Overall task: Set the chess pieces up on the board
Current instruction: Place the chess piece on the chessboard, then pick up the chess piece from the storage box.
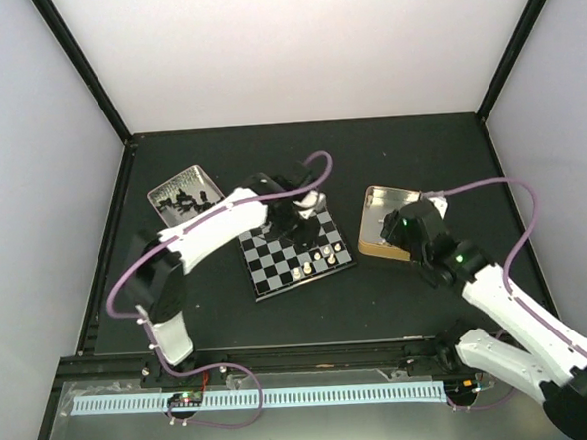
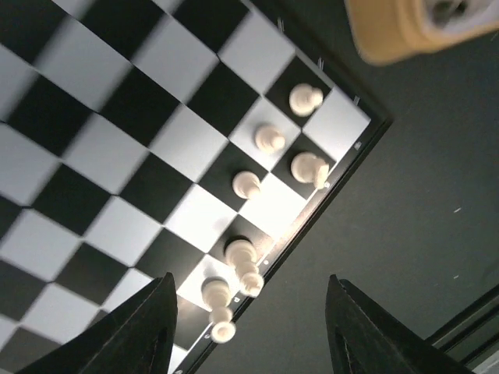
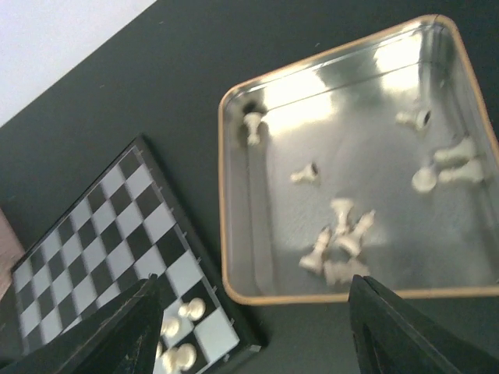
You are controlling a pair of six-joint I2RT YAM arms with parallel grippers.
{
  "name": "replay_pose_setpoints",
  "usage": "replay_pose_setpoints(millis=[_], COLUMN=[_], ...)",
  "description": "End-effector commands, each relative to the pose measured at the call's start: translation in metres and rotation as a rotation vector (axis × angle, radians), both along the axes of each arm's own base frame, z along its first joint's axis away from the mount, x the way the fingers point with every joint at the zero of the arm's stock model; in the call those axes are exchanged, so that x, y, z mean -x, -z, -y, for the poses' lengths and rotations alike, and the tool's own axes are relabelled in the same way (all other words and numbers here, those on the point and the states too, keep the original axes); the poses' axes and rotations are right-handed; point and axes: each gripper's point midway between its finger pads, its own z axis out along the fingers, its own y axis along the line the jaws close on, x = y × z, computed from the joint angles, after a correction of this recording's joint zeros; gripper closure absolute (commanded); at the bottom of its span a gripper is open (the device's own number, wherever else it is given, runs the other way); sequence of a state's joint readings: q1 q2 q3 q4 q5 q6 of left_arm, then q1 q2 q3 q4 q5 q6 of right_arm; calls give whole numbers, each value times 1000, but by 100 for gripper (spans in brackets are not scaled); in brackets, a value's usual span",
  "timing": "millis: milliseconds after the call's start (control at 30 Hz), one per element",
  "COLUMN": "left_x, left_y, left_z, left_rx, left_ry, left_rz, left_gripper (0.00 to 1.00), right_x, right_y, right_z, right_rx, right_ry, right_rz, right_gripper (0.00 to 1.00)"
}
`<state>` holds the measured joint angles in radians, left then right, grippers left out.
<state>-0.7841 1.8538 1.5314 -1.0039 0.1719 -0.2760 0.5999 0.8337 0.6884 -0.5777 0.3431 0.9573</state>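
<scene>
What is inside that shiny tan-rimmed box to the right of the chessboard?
Loose cream-white chess pieces, around ten, lie scattered on the shiny floor of the box, several bunched together. From above, the right arm hides part of it, and the wrist view cuts off one corner.

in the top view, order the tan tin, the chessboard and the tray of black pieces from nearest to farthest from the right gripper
1. tan tin, on the right, just under the right gripper
2. chessboard, mid-table, to its left
3. tray of black pieces, far left, toward the back
</scene>
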Motion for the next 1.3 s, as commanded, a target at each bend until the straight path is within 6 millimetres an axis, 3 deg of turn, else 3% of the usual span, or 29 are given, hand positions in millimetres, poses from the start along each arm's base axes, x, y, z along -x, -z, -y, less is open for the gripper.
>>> replay_pose_setpoints(millis=[0,233,433,600,700,1267], left_x=[-31,-44,-39,-44,-47,-55], left_y=[-60,-104,-123,-126,-132,-128], left_z=[-19,-51,-47,-43,-42,-49], left_rx=[160,308,439,485,497,481], left_ry=[-127,-222,-217,-234,-231,-234], left_rz=[194,382,411,422,432,434], left_gripper=[46,45,44,44,44,44], right_x=[-25,-68,-88,-91,-94,-120], right_y=[7,42,72,110,127,162], right_z=[6,9,15,11,11,25], right_rx=[75,164,206,248,268,396], right_ry=[-80,-187,-286,-398,-414,-413], right_rz=[-78,-278,-407,-544,-600,-663], right_gripper=[34,42,46,58,60,59])
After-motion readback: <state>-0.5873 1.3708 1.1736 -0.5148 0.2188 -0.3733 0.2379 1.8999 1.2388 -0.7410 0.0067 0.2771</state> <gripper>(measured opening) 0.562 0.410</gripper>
